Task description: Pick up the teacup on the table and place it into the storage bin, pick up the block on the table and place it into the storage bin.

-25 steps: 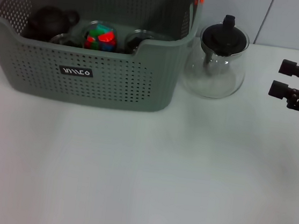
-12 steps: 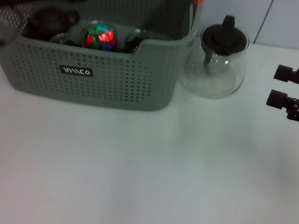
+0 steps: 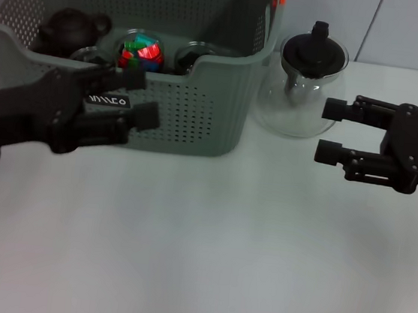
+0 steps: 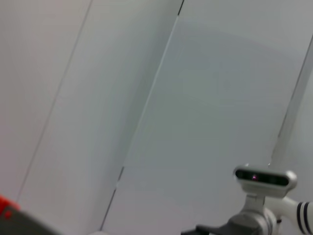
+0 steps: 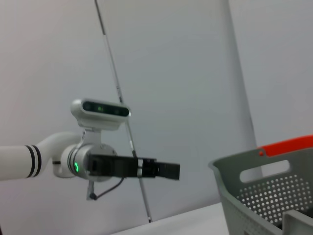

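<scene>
Nearest the robot, the white table [image 3: 205,254] carries nothing in its front half.

Left gripper [image 3: 142,97] hangs just in front of the storage bin's front wall, across the logo label. Its fingers [image 3: 147,116] point toward the robot's right, spread apart and empty. Right gripper [image 3: 331,130] hangs over the table to the right, fingers pointing left toward the glass teapot [image 3: 303,82], likewise spread and empty.

Storage bin [image 3: 200,103] stands at the far left of the table, the teapot just beside its right wall. Inside the bin, behind the front rim, lie a dark teacup [image 3: 69,29] at the left and a multicoloured block [image 3: 141,52] in the middle, with a dark round object [image 3: 193,53], partly hidden by the rim, to its right. Both task items appear already deposited; no dark teacup or block shows on the open table.

Judgement: the placing looks complete. Dark teacup and block lie beyond and slightly above the left fingers, so the left arm is the nearer; any coming move is most likely a withdrawal clear of the front wall.

The right wrist view shows the bin's handle cut-out, an orange strip on its rim, and the left gripper side-on. The left wrist view shows wall panels, the other arm's camera and an orange-red strip at the bottom left.
</scene>
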You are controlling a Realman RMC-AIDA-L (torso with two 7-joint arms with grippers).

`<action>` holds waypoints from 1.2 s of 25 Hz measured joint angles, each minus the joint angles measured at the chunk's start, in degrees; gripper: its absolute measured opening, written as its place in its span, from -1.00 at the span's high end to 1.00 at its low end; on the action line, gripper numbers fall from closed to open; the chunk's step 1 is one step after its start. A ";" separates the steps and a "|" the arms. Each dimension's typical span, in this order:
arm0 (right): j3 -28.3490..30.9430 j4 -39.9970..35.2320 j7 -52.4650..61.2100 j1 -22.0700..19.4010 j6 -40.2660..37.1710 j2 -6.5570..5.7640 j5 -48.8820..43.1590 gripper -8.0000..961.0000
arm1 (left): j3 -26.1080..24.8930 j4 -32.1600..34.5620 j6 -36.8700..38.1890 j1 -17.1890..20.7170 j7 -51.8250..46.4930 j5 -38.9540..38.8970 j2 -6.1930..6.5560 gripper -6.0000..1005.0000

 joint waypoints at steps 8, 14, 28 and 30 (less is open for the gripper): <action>-2.09 0.27 -0.34 0.90 0.01 0.27 -0.01 -0.65 | -1.42 -2.26 -0.39 1.60 3.96 5.02 -0.02 -0.66; -9.95 0.37 0.79 2.00 3.96 0.10 -0.02 -0.65 | -1.25 -11.41 -7.85 -2.43 7.84 16.00 0.66 -0.66; -17.79 5.44 3.79 8.34 19.46 3.09 -9.20 -0.65 | -0.44 -17.58 -13.11 -4.76 15.40 24.58 0.78 -0.66; -17.86 5.49 3.83 8.55 20.58 3.53 -10.15 -0.65 | -0.42 -18.56 -15.01 -5.18 15.40 26.03 0.79 -0.66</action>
